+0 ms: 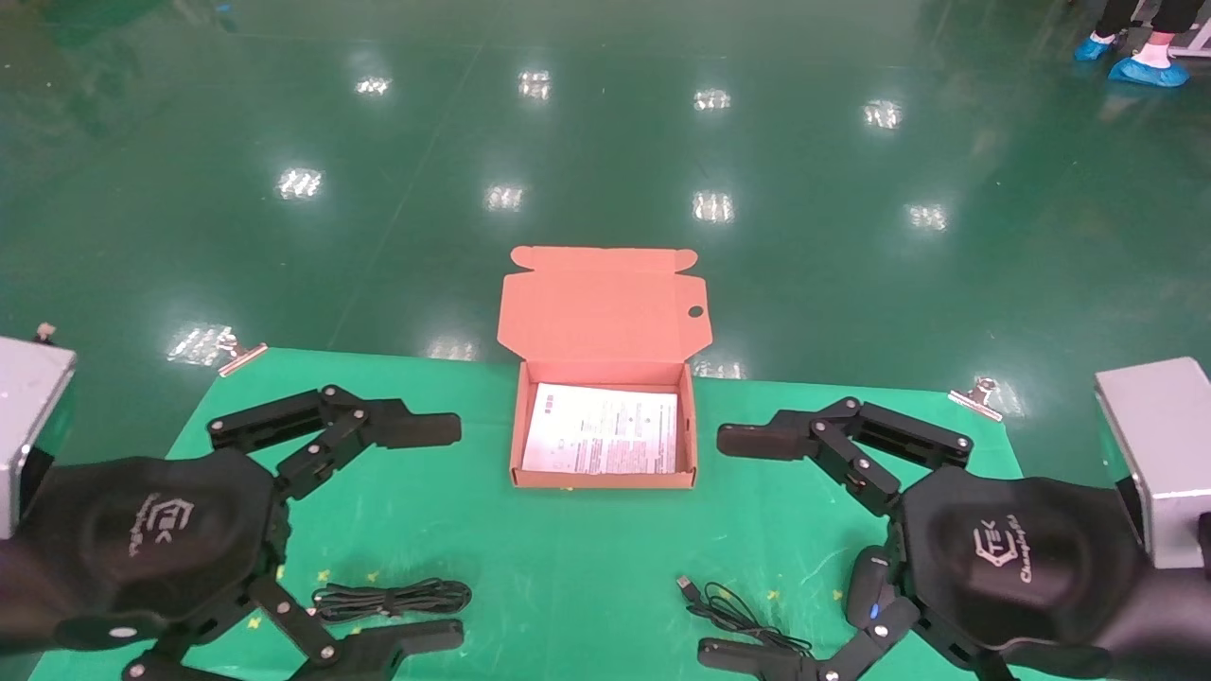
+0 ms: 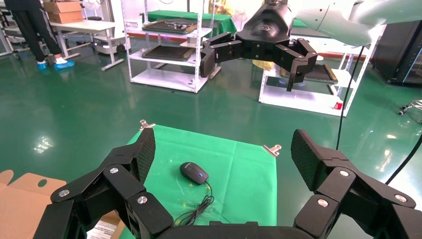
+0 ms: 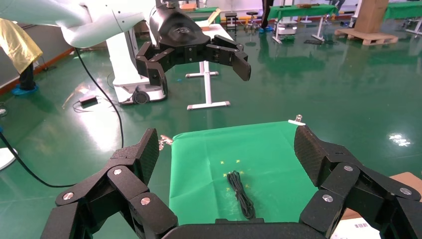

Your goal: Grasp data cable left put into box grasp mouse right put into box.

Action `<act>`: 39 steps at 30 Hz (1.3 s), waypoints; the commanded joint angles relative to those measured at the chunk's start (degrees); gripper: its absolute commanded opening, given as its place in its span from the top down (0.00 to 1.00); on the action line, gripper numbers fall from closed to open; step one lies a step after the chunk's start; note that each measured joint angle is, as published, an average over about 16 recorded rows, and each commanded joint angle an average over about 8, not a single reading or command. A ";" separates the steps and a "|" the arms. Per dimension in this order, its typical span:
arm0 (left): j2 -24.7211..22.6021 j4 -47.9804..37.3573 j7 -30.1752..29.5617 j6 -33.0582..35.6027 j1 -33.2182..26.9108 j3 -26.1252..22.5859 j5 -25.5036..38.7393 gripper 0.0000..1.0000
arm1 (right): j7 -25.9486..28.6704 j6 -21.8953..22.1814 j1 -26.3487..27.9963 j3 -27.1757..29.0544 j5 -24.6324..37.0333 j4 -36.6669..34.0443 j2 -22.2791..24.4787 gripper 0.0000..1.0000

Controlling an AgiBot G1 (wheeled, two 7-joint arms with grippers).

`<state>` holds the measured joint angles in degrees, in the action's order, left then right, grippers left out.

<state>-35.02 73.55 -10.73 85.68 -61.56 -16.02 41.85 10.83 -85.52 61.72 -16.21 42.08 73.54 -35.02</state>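
Data cable (image 1: 393, 598) lies on desk (image 1: 568, 558) far below spread-wide fingers of empty left pincer (image 1: 430, 530), long axis running left-right, box (image 1: 604, 478) ahead centre; mouse (image 1: 866, 586) sits under right pincer (image 1: 738, 544), likewise agape w/ nothing held.

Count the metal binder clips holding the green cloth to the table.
2: one clip at the table's far left corner, the other clip at its far right corner. Near corners are hidden behind the grippers.

Bright overhead glare on floor (image 1: 605, 142)
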 commanded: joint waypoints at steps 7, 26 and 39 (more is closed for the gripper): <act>0.00 0.00 0.00 0.00 0.00 0.00 0.00 0.00 | 0.00 0.00 0.00 0.00 0.00 0.00 0.00 0.00; 0.02 0.10 -0.89 0.63 -1.19 -1.42 2.47 0.00 | -1.80 -0.49 1.05 -0.39 2.47 0.54 0.33 0.00; -4.02 -1.38 -9.07 4.89 -16.03 -15.16 23.38 0.00 | -17.20 -3.06 9.70 -6.74 23.50 3.73 -0.16 0.00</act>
<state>-39.26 72.41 -19.29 90.11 -77.52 -31.63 65.66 -6.47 -88.20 71.14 -23.30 65.70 77.10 -35.42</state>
